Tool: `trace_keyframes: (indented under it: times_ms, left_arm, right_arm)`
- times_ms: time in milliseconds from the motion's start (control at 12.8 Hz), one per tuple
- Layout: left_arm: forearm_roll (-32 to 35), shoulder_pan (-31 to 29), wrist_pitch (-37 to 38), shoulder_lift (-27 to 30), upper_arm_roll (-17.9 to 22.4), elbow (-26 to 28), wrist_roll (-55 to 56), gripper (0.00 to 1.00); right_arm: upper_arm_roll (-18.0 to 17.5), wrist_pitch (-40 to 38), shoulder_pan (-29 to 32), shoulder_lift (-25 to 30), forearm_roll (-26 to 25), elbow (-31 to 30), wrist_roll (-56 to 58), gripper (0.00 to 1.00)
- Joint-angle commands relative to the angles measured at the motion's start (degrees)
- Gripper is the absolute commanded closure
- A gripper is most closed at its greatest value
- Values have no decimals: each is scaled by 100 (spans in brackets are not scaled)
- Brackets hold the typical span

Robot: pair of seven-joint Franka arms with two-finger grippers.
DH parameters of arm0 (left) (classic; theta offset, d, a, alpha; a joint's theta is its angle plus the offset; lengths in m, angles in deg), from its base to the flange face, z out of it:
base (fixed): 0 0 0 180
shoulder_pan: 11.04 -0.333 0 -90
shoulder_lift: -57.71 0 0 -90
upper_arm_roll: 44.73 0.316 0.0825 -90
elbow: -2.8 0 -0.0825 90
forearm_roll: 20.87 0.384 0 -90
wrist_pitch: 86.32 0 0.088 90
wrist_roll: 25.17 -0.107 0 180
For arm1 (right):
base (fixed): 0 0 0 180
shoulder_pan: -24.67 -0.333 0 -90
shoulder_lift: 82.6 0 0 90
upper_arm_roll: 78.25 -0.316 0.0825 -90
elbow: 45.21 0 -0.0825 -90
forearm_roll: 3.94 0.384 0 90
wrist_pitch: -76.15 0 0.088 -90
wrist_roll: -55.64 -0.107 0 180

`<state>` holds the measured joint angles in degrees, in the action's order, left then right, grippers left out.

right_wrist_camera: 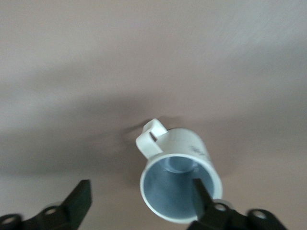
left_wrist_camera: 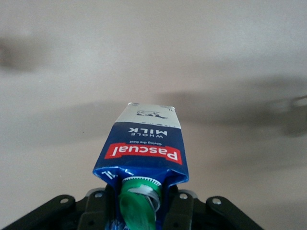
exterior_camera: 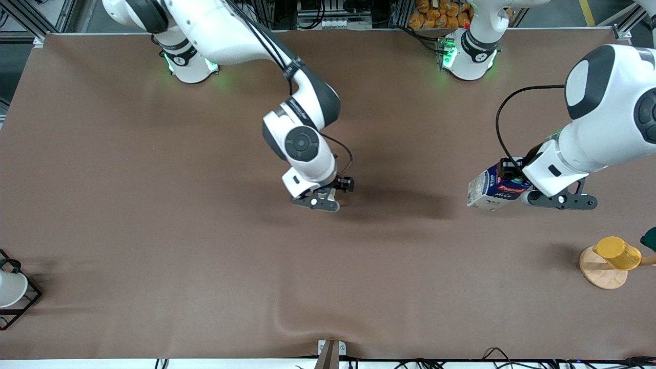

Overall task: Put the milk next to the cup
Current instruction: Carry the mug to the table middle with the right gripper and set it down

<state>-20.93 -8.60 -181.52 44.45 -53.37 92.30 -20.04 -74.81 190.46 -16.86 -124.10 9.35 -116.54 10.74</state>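
The milk point(exterior_camera: 493, 187) is a dark blue and white carton with a red label band. My left gripper point(exterior_camera: 516, 180) is shut on its top and holds it tilted above the table toward the left arm's end. In the left wrist view the milk point(left_wrist_camera: 144, 143) points away from my left gripper point(left_wrist_camera: 141, 207), with the green cap between the fingers. The cup point(right_wrist_camera: 180, 184), cream-white with a grey inside and one handle, stands on the table. My right gripper point(right_wrist_camera: 140, 186) is open over it, with one finger point(right_wrist_camera: 201, 194) across the cup's mouth. In the front view my right gripper point(exterior_camera: 330, 197) hides the cup.
A yellow cup point(exterior_camera: 617, 252) lies on a round wooden stand point(exterior_camera: 599, 274) toward the left arm's end, nearer the front camera than the milk. A black wire rack point(exterior_camera: 23, 307) with a black-handled white cup point(exterior_camera: 10, 288) stands at the right arm's end.
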Motion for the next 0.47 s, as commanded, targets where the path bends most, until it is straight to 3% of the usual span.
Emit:
trace_keyframes:
  times_ms: [0,156,390]
  left_arm:
    - [32,-6,151,16,-163,-47,260,83]
    - [32,2,177,7,-365,-47,470,83]
    - [32,90,168,-98,-1171,-56,1355,83]
  right_arm:
    - [-19,-941,731,887,33,-258,1084,0]
    - [68,-1532,1198,1300,-28,-346,2069,0]
    - [201,-1868,1909,2143,-221,-985,3466,0]
